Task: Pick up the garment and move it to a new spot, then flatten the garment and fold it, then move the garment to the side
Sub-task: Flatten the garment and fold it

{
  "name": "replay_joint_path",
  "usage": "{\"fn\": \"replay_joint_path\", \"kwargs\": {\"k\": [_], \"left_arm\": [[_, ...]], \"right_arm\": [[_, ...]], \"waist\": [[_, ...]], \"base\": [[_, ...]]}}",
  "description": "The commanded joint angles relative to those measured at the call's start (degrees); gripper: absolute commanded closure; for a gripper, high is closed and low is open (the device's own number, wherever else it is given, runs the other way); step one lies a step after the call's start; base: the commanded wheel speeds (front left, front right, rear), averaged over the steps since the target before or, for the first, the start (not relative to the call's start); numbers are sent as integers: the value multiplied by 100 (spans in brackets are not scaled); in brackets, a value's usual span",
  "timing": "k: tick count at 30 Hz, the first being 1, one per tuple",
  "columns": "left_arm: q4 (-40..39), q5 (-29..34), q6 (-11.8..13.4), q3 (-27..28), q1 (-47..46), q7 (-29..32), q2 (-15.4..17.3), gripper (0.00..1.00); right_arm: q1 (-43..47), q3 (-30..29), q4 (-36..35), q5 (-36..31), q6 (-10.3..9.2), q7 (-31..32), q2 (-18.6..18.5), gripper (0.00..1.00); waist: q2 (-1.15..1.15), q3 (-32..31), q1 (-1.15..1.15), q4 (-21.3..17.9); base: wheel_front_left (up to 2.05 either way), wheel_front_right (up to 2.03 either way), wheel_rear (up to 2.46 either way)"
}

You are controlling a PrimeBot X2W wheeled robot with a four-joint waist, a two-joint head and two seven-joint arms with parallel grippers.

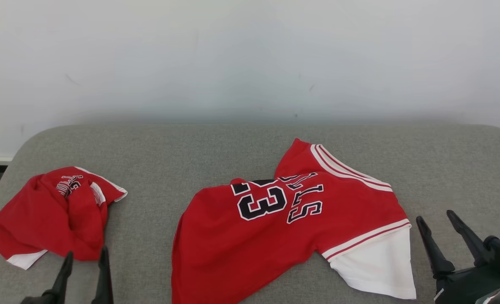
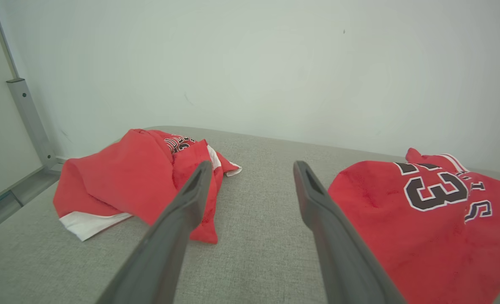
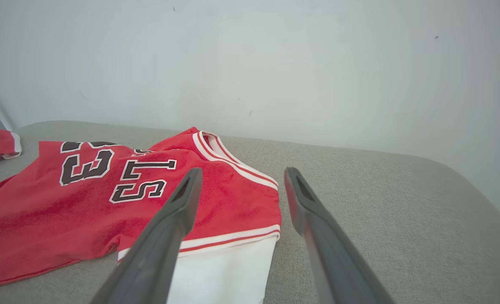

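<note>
— Garment (image 1: 275, 228): where is it?
— Mid-cushion. The red jersey numbered 23 lies spread out, lettering up, on the grey cushion (image 1: 191, 147), its white sleeve (image 1: 376, 266) pointing towards the right gripper (image 1: 435, 216).
— And the grippers?
— Both empty, fingers parted. The right gripper stands just beside that sleeve; the left gripper (image 1: 86, 252) sits near a second, crumpled red jersey (image 1: 51, 215) at the cushion's left end.
</note>
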Motion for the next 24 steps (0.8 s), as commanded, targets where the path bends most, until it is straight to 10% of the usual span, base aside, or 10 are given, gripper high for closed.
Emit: {"fn": "replay_joint_path", "kwargs": {"k": [1,14,24], "left_arm": [[-57,55,83,78,98,-40,97,0],[-245,145,282,225,446,95,387,0],[-699,223,-101,-143,632,384,758,0]], "right_arm": [[-4,-86,101,-132,-4,-308,105,0],[169,-296,460,9,-4,-452,428,0],[216,-171,163,155,-4,-208,308,0]], "waist": [[0,-55,0,-57],[0,-170,0,-184],[0,-288,0,-111]], "base": [[0,0,0],[0,0,0],[0,0,0]]}}
